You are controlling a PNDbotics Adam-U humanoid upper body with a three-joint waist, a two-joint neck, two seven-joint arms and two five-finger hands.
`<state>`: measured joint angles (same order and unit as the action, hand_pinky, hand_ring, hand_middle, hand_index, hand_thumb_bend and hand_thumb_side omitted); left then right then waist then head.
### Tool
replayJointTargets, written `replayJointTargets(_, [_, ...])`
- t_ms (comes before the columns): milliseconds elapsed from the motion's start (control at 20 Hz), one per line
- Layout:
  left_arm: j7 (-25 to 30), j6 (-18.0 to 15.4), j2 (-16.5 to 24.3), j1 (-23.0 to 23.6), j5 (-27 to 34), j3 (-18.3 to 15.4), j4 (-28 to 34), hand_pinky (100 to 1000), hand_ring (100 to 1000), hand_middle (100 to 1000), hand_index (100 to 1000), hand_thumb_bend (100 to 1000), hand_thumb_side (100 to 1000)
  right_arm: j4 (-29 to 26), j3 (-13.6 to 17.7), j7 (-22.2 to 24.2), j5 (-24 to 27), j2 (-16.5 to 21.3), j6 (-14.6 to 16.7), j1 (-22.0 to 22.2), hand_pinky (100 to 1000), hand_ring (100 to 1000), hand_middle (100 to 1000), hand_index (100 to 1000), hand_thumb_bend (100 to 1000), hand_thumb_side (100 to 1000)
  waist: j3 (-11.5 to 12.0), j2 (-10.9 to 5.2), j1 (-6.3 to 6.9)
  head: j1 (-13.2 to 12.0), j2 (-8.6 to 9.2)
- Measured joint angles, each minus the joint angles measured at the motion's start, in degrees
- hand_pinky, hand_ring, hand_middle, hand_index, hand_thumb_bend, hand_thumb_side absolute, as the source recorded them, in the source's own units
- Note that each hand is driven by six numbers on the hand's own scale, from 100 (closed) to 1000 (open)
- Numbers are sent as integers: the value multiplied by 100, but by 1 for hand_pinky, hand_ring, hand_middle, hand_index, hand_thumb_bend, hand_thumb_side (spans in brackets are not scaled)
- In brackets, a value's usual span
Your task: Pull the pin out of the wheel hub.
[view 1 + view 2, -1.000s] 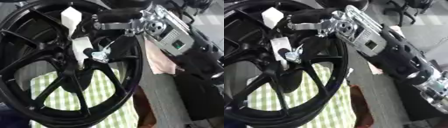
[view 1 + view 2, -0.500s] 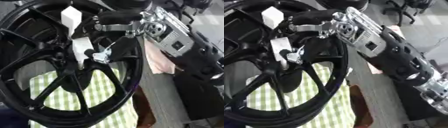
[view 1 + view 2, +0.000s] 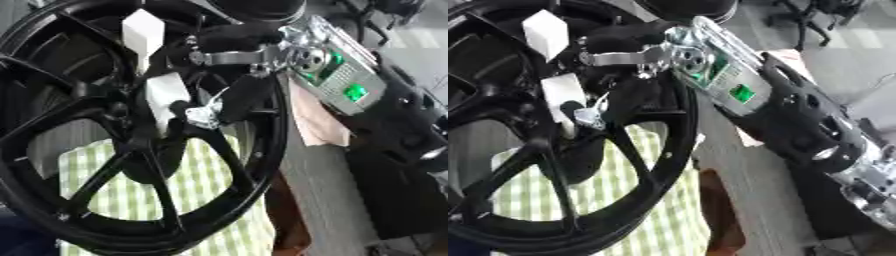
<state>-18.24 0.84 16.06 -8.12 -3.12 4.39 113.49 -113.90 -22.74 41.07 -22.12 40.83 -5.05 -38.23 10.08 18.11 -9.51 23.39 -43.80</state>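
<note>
A large black spoked wheel hub (image 3: 268, 150) lies tilted over a green-and-white checked cloth (image 3: 203, 192). Near its centre is a small silver joint of my right hand's finger. My right hand (image 3: 627, 39) reaches in from the right over the rim. One of its black fingers (image 3: 243, 98) curls down to the lower white block. Two white blocks (image 3: 143, 30) (image 3: 165, 101) stand on the hub by my right hand's fingers. My left hand shows in neither view.
My right forearm (image 3: 798, 117), silver and black with green lights, crosses the upper right. A pale pink cloth (image 3: 317, 122) lies on the grey table by the rim. A brown object (image 3: 721, 212) sits at the lower rim. Office chairs stand far behind.
My right hand stays at the hub centre with its fingertip at the lower white block.
</note>
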Motion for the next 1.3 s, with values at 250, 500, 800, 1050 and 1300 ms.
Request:
replayJointTargets(250, [8,8,-1,-1,-22,1,0,917,748,620,795,150,751,0,14,19,0,-27,-109,35,875,969,742,927,100,709,12,35,0,25,0])
replayJointTargets(500, [14,11,-1,-4,-37,4,0,917,748,620,795,148,752,0,15,22,2,-28,-178,46,874,965,736,916,100,685,18,38,0,43,0])
replayJointTargets(800, [15,11,-1,-5,-43,22,0,918,749,620,794,146,755,0,17,106,2,-28,-177,46,874,967,740,903,100,655,32,58,0,52,0])
replayJointTargets(1050, [17,9,-2,-14,-43,34,0,919,749,620,794,145,756,0,46,124,2,-31,-202,46,873,976,661,847,100,654,51,66,0,69,0])
replayJointTargets(1300, [19,7,-3,-27,-43,35,0,920,750,620,794,143,757,0,46,107,10,-33,-248,45,873,987,562,797,100,647,66,71,0,78,0])
